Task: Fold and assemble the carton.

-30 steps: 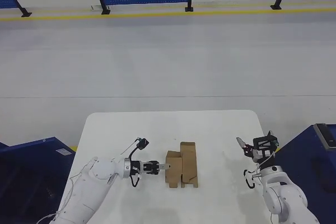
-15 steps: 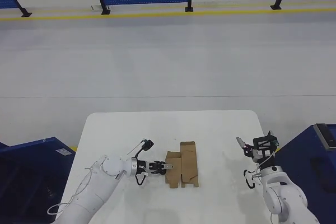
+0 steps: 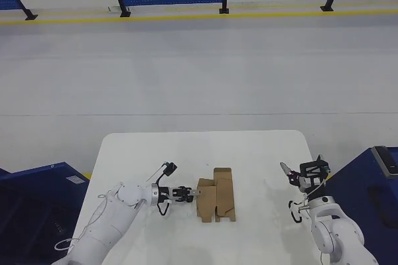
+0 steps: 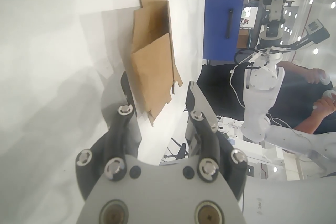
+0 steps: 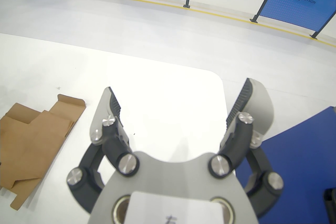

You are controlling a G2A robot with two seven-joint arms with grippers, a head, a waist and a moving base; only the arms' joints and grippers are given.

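My left claw (image 3: 191, 193) eases back slightly at lower centre, open around the carton's (image 3: 216, 195) edge, clamping nothing yet.

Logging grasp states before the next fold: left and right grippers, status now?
Left gripper: open, the cardboard carton's near edge sits between its fingers, not clamped.
Right gripper: open, holding nothing, off to the carton's side.

L end effector (image 4: 158, 88) open, R end effector (image 5: 178, 86) open.
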